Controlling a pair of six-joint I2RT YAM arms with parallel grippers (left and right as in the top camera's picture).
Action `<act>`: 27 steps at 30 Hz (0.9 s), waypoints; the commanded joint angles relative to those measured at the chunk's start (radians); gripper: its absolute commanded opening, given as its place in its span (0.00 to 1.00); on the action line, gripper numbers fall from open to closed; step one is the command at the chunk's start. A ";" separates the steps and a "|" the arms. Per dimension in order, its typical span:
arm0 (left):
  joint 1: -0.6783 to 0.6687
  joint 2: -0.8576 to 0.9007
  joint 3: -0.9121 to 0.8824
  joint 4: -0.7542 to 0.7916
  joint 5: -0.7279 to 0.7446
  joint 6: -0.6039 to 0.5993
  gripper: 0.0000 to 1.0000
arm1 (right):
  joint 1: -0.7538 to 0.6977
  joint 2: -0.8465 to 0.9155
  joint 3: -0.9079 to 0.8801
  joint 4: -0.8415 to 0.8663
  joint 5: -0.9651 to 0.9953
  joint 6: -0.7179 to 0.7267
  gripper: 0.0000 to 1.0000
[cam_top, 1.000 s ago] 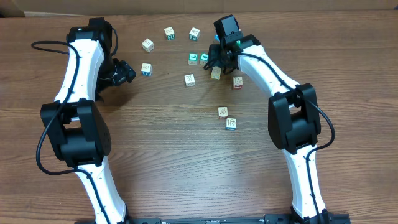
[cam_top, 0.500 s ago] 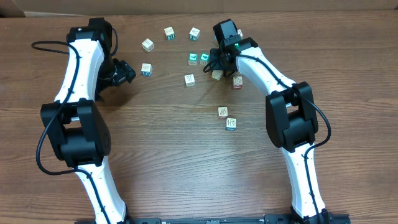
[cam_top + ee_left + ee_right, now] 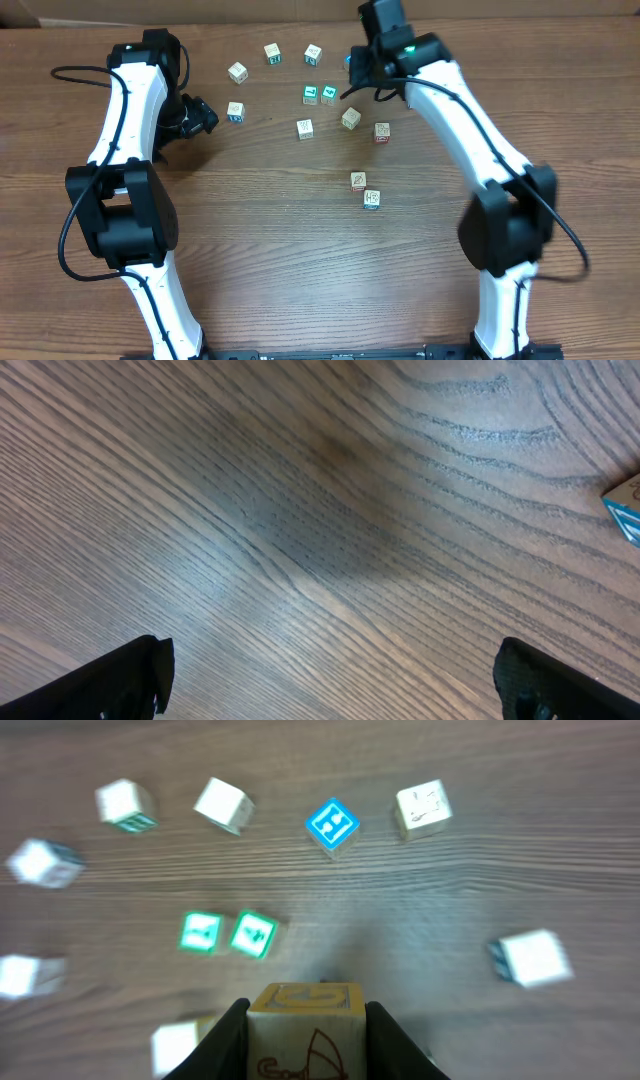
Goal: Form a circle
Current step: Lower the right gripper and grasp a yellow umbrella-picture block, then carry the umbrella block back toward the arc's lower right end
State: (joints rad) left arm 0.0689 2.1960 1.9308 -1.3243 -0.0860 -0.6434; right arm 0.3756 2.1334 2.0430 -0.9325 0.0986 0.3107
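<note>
Wooden tabletop (image 3: 300,260), small printed cubes (image 3: 305,128) scattered loosely toward 12 o'clock, not yet drawn into a circle.
At about 1 o'clock the right gripper (image 3: 306,1038) is clenched on a tan cube (image 3: 305,1005) with a sailboat drawing, above the others. At 10 o'clock the left gripper (image 3: 340,685) hangs spread wide over bare wood, near a blue-edged cube (image 3: 625,505).

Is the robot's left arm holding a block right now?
No, its left fingers stand wide open with only bare table between them, and the one block in sight lies off to the side.
</note>
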 commanded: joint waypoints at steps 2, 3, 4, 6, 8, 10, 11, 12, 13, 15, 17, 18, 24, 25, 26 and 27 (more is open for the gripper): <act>-0.004 0.003 0.017 -0.002 -0.001 0.016 1.00 | 0.021 -0.146 0.033 -0.124 -0.027 0.003 0.27; -0.004 0.003 0.016 -0.002 -0.001 0.016 1.00 | 0.025 -0.160 0.033 -0.153 -0.047 0.004 0.27; -0.004 0.003 0.017 -0.002 -0.001 0.016 1.00 | 0.030 -0.171 0.033 -0.182 -0.070 0.004 0.27; -0.004 0.003 0.017 -0.002 -0.001 0.016 0.99 | 0.043 -0.184 0.033 -0.240 -0.130 0.004 0.27; -0.004 0.003 0.017 -0.002 -0.001 0.016 1.00 | 0.058 -0.185 0.033 -0.302 -0.177 0.004 0.27; -0.004 0.003 0.017 -0.002 -0.001 0.016 0.99 | 0.071 -0.184 0.028 -0.357 -0.199 0.024 0.27; -0.004 0.003 0.017 -0.002 -0.001 0.016 0.99 | 0.080 -0.184 0.017 -0.383 -0.198 0.051 0.27; -0.004 0.003 0.017 -0.002 -0.001 0.016 1.00 | 0.091 -0.185 0.008 -0.405 -0.198 0.066 0.27; -0.004 0.003 0.016 -0.002 -0.001 0.016 1.00 | 0.104 -0.184 -0.003 -0.423 -0.197 0.082 0.27; -0.004 0.003 0.017 -0.002 -0.001 0.016 1.00 | 0.140 -0.184 -0.042 -0.446 -0.197 0.106 0.28; -0.004 0.003 0.017 -0.002 -0.001 0.016 1.00 | 0.176 -0.184 -0.079 -0.449 -0.196 0.122 0.28; -0.004 0.003 0.016 -0.002 -0.001 0.016 1.00 | 0.199 -0.184 -0.105 -0.447 -0.183 0.146 0.28; -0.004 0.003 0.017 -0.002 -0.001 0.016 1.00 | 0.306 -0.184 -0.264 -0.386 -0.089 0.293 0.29; -0.004 0.003 0.017 -0.002 -0.001 0.015 1.00 | 0.322 -0.184 -0.299 -0.355 -0.089 0.296 0.29; -0.004 0.003 0.017 -0.002 -0.001 0.016 1.00 | 0.336 -0.184 -0.335 -0.322 -0.088 0.296 0.29; -0.004 0.003 0.017 -0.002 -0.001 0.016 0.99 | 0.346 -0.184 -0.366 -0.292 -0.088 0.296 0.29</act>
State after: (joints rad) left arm 0.0689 2.1960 1.9308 -1.3243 -0.0860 -0.6434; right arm 0.6975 1.9598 1.7504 -1.2724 -0.0273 0.5472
